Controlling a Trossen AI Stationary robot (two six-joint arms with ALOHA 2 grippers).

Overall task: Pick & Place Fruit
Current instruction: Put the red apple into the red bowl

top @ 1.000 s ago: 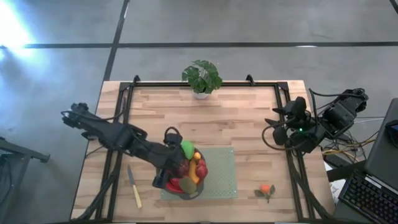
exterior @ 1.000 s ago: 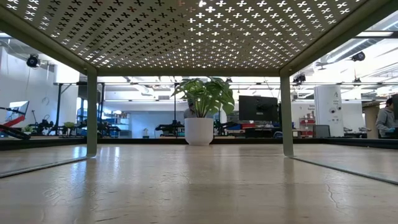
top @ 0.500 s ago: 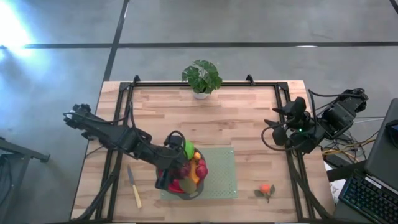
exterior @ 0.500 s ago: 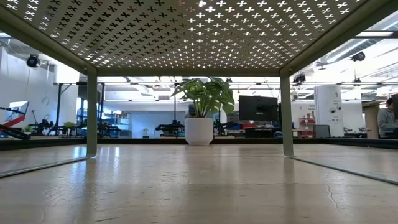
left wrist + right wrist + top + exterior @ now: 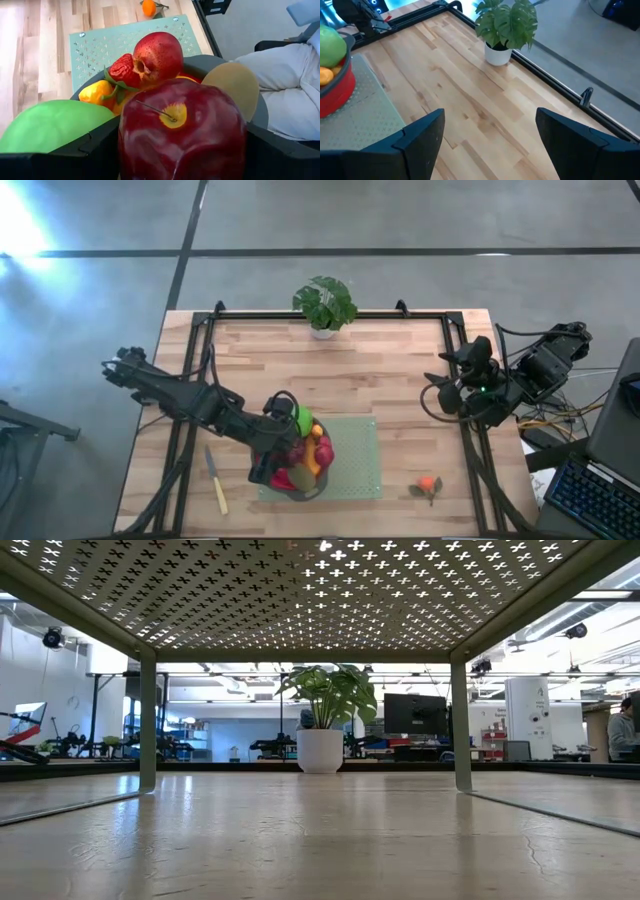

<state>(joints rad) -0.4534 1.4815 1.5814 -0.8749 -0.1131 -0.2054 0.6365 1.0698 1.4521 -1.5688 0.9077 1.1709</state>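
A bowl, red outside, stands on a green perforated mat and holds a pile of toy fruit: green ball, orange elongated piece, dark-red lump, a tan kiwi slice and small red and yellow pieces. My left gripper is over the bowl's left side, shut on the red apple. One tiny orange fruit lies on the table right of the mat. My right gripper waits open at the table's right edge. My left gripper has the red apple's two sides between its two fingers, the stem dimple facing the wrist camera. The fingers slant down from the table's left. The apple is over the bowl among the other fruit; whether it rests on them I cannot tell.
A pale-handled knife lies on the table left of the mat. A potted plant stands at the middle of the far edge. A black frame runs along the table's edges. Bare wood stretches between the mat and the plant.
My left arm has kept nearly still over the bowl. The fruit in the bowl and the tiny orange fruit on the table have stayed in place.
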